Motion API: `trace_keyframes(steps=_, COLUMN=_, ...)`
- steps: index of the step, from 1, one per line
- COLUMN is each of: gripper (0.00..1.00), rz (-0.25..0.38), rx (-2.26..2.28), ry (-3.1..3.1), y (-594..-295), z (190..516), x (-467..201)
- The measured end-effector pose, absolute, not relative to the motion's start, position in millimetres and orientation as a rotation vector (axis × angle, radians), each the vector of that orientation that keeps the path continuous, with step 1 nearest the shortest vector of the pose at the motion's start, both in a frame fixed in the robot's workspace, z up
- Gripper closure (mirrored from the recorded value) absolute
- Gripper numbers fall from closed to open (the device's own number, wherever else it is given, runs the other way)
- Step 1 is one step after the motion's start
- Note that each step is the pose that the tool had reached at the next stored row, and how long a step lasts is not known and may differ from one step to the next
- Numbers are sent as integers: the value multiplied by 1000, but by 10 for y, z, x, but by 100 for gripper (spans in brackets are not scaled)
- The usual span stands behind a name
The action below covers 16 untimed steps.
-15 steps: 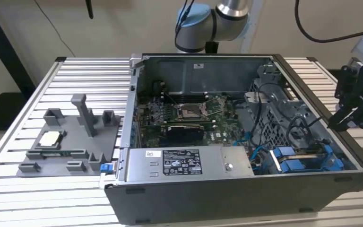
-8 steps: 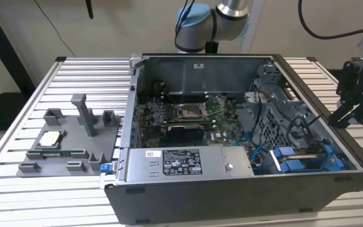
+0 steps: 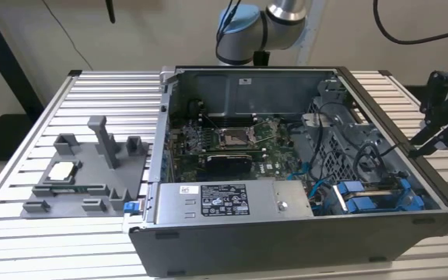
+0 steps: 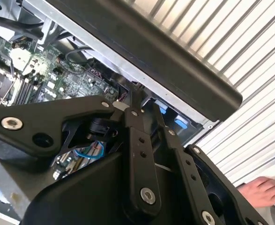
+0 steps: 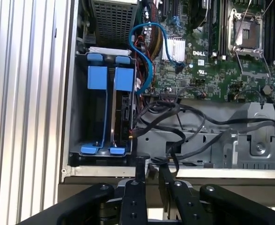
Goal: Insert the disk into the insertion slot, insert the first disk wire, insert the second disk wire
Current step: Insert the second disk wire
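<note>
While hovering by case rim [image 5: 95, 172], fingers [image 5: 140, 166] barely parted — nothing held.

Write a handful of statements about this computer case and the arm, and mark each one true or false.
1. The gripper is outside the computer case. True.
2. The grey fixture tray lies inside the case. False: it sits on the slatted table, at the exterior view's left of the case.
3. A blue cable loops beside the blue carriers. True.
4. The case is closed. False: it is open, with the motherboard showing.
5. A person's hand is over the table. True.
</note>
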<state>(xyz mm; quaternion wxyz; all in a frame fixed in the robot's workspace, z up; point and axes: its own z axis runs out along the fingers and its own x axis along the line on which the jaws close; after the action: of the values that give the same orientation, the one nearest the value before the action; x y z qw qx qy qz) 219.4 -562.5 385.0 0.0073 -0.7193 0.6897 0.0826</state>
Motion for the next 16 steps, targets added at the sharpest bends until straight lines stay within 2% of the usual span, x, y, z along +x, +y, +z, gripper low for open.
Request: trace_keyframes(steps=16, gripper=73, rz=274, rx=-2242, ry=2148, y=-5625, z=3762, x=2219)
